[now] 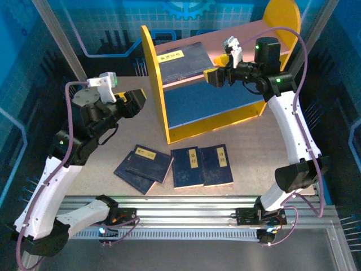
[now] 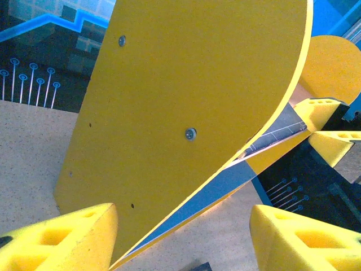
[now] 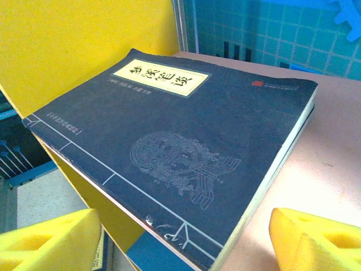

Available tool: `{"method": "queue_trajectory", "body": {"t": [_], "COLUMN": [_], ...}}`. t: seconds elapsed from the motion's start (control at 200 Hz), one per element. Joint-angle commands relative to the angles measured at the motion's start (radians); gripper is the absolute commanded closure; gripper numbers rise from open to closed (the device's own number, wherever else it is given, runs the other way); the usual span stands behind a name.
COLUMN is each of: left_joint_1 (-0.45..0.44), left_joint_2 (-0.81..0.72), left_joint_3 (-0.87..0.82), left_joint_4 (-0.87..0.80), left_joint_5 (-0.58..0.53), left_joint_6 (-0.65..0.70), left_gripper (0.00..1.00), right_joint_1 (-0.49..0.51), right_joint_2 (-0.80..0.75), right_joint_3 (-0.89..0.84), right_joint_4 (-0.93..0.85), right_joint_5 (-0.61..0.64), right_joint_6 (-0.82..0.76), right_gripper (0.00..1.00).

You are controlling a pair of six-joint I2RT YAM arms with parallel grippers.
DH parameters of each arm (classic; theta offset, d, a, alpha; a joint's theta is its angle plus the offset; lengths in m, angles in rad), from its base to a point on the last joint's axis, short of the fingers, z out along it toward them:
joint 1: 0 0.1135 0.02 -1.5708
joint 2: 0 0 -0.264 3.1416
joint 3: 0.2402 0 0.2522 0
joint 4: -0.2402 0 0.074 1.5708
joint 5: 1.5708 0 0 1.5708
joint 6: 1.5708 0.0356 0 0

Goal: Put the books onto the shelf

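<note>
Overhead view of a small two-tier shelf (image 1: 155, 84) at the back of a table (image 1: 248, 152). One dark blue book (image 1: 180, 59) lies flat on its pink top board, one side near the yellow side panel, its front edge about in line with the board's. Four more books (image 1: 188, 166) lie on the table in front, two of them overlapping.

The right gripper (image 1: 217, 76) hovers at the book's front edge, its yellow fingers (image 3: 51, 243) spread wide and holding nothing. The left gripper (image 1: 135, 101) sits just beside the shelf's outer side panel, fingers also wide and empty.

The book likely needs seating – a square, gentle push along the board, not down, so it slides further back without tipping the shelf.
</note>
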Motion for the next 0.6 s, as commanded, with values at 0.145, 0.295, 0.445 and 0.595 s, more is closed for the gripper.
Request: {"method": "queue_trajectory", "body": {"t": [0.145,0.295,0.445,0.595], "left_joint_1": [0.002,0.002,0.002,0.002], "left_joint_2": [-0.007,-0.002,-0.001,0.0], "left_joint_3": [-0.001,0.003,-0.001,0.0], "left_joint_4": [0.005,0.003,0.003,0.004], "left_joint_5": [0.013,0.011,0.009,0.01], "left_joint_6": [0.026,0.029,0.029,0.029], "left_gripper": [0.36,0.36,0.36,0.36], "right_joint_1": [0.018,0.023,0.027,0.033], "right_joint_2": [0.033,0.043,0.048,0.055], "right_joint_3": [-0.047,-0.04,-0.035,-0.029], "right_joint_4": [-0.082,-0.082,-0.088,-0.095], "right_joint_5": [0.112,0.113,0.115,0.124], "right_joint_6": [0.004,0.007,0.003,0.0], "right_gripper": [0.2,0.2,0.2,0.2]}}
